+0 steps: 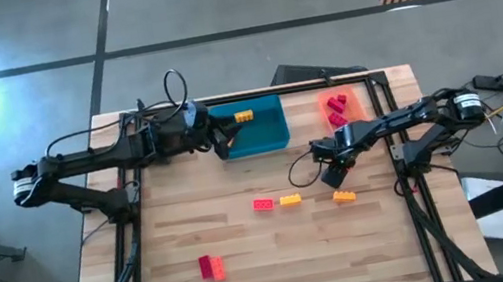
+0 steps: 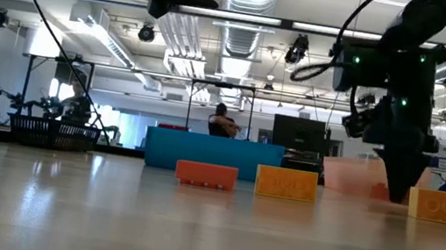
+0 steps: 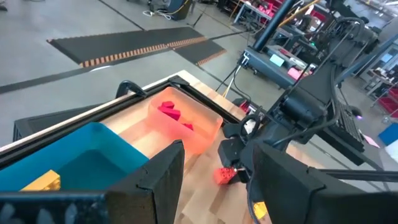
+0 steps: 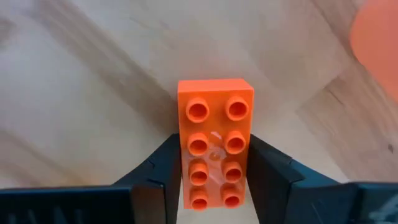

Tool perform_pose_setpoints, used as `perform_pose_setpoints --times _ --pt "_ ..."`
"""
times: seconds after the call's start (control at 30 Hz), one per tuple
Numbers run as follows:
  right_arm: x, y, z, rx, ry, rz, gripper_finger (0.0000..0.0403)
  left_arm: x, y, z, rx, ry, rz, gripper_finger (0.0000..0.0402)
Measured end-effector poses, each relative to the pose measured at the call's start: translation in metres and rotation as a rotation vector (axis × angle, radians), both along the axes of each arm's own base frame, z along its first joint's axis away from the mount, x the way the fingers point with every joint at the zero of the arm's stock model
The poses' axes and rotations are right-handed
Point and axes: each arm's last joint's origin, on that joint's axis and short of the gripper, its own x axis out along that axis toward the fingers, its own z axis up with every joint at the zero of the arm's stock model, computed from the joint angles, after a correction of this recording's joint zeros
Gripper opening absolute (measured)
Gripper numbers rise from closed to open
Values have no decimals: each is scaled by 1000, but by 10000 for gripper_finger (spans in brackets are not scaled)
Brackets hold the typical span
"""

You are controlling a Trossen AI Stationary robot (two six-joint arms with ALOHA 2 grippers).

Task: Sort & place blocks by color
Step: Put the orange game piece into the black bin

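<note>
My right gripper (image 1: 335,176) points down at the table's right middle, shut on an orange eight-stud block (image 4: 214,140) that the high view hides beneath it. A yellow block (image 1: 343,196) lies just beside it, with another yellow block (image 1: 290,199) and a red block (image 1: 262,203) to its left. A red-and-pink block (image 1: 211,266) lies near the front. My left gripper (image 1: 222,146) hovers open and bare at the blue tray's (image 1: 267,141) near left corner. That tray holds a yellow block (image 1: 244,116). The orange tray (image 1: 354,94) holds red blocks (image 1: 335,107). My right gripper pinches the orange block's two long sides (image 4: 184,155) between its two fingers, at the end of the block nearer the wrist. The fingers come from above, pointing down, and lie across the block. The block is held just off the table, studs up (image 3: 225,175).
The black frame rail (image 1: 323,79) runs along the table's far edge behind both trays. The wooden top (image 1: 280,258) lies bare between the loose blocks and the front edge. A person sits in the room far behind the table (image 2: 221,123).
</note>
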Motion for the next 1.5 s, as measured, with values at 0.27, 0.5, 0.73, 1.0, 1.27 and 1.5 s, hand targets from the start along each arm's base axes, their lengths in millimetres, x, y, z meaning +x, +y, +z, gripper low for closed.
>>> perform_pose_setpoints --times 0.27,0.5,0.73,1.0,1.27,1.5 --pt "20 0 74 41 -368 34 127 1 0 7 -12 -77 -5 173" --pt "55 -4 153 -97 -1032 198 127 3 -4 16 4 -172 -24 173" --pt "68 -3 191 -190 -1474 336 127 4 -13 33 39 -342 -91 173" --pt "76 -3 193 -233 -1548 403 127 5 -22 36 39 -382 -151 174" --pt "75 -3 195 -268 -1564 440 127 6 -26 34 61 -369 -166 190" --pt "76 -3 195 -264 -1564 435 127 24 -25 17 44 -307 -177 264"
